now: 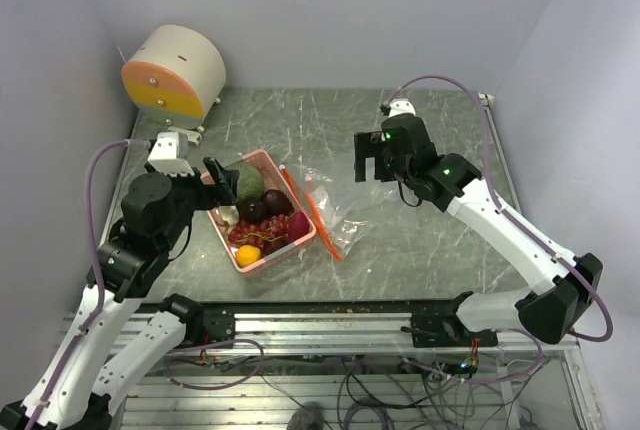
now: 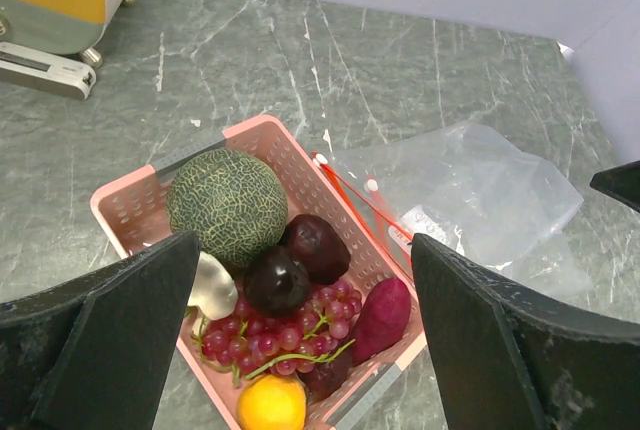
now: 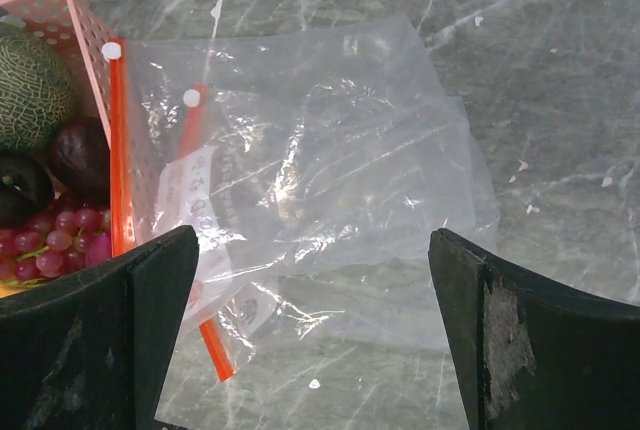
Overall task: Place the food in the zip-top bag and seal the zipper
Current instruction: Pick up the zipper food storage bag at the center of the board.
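Note:
The food lies in a pink lattice basket (image 1: 297, 246): a green netted melon-like piece (image 2: 228, 205), two dark purple fruits (image 2: 277, 280), red grapes (image 2: 262, 332), a magenta piece (image 2: 379, 319), an orange fruit (image 2: 271, 405) and a whitish bulb (image 2: 216, 287). The clear zip-top bag (image 3: 330, 160) lies flat just right of the basket, its orange-red zipper (image 3: 121, 150) along the basket's side. My left gripper (image 2: 300, 350) is open and empty above the basket. My right gripper (image 3: 312, 330) is open and empty above the bag.
A round cream and orange appliance (image 1: 172, 74) stands at the back left corner. The grey marble tabletop (image 1: 430, 240) is walled on three sides. A metal rail (image 1: 330, 325) runs along the near edge.

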`<state>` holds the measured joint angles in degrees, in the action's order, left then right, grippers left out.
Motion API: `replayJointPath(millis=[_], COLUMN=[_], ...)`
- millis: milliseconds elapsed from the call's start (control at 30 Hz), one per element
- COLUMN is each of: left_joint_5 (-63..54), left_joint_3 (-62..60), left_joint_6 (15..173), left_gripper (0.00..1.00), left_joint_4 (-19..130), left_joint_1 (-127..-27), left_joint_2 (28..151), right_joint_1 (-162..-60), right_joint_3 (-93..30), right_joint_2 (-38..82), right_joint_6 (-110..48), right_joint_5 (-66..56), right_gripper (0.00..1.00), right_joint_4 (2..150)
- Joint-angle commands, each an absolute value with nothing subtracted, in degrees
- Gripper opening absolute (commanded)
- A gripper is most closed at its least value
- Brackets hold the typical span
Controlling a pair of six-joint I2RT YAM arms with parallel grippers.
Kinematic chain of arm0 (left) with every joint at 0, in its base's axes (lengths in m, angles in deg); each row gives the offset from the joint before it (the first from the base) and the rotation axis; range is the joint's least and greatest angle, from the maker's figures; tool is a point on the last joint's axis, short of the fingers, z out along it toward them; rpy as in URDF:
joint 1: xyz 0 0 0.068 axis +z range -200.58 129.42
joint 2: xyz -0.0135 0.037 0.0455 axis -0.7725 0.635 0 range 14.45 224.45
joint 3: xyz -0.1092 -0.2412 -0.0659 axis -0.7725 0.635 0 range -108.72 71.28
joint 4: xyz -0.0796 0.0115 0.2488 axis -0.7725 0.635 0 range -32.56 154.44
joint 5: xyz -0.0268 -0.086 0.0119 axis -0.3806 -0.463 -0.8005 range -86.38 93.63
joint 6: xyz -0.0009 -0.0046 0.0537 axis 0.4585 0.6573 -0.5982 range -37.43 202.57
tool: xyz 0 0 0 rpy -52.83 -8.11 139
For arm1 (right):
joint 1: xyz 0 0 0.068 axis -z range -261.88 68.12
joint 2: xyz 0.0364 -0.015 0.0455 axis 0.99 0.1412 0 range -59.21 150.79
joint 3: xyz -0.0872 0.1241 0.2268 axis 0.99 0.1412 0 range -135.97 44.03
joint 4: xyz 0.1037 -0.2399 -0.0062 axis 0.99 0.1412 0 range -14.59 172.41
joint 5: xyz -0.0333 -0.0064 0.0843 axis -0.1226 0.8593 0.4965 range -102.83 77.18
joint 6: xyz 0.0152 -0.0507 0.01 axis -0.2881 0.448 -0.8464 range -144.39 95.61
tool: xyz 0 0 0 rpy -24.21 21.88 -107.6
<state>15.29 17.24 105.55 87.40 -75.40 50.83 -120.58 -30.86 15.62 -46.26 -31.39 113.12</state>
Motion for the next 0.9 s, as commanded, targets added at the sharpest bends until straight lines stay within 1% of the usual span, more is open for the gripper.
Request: replayJointPath(millis=[0, 133, 267, 367, 567, 733, 867], left_joint_5=[13.6, 13.4, 14.1, 14.2, 13.0, 13.7, 14.1], left_joint_3=[17.3, 17.3, 17.6, 18.0, 18.4, 19.9, 20.3], left_joint_6=[105.6, 105.6, 105.6, 106.1, 107.5, 108.1, 108.2], left_gripper=[0.98, 0.98, 0.98, 0.98, 0.97, 0.97, 0.97], left_joint_4=[88.1, 88.7, 89.2, 89.1, 89.3, 89.0, 89.5], left_joint_1=[-74.7, -74.7, -74.7, -74.7, -74.7, -74.7, -74.7], left_joint_2=[50.0, 49.4, 48.4, 48.2, 48.1, 47.5, 48.2], right_joint_1=[-120.9, -121.0, -121.5, -124.0, -128.3, -131.2, -132.8], right_joint_3=[-31.2, -28.7, -29.3, -32.1, -37.3, -40.1, -40.5], right_joint_2=[15.4, 14.7, 17.3, 22.6, 32.1, 37.5, 39.6], right_joint_6=[-44.2, -42.9, -42.5, -41.3, -39.0, -36.0, -33.9], right_joint_5=[-31.0, -27.0, -22.2, -22.9, -24.8, -25.6, -26.9], right_gripper=[1.0, 1.0, 1.0, 0.98, 0.91, 0.86, 0.84], right_joint_4=[111.9, 107.0, 103.4, 102.9, 103.2, 104.8, 105.5])
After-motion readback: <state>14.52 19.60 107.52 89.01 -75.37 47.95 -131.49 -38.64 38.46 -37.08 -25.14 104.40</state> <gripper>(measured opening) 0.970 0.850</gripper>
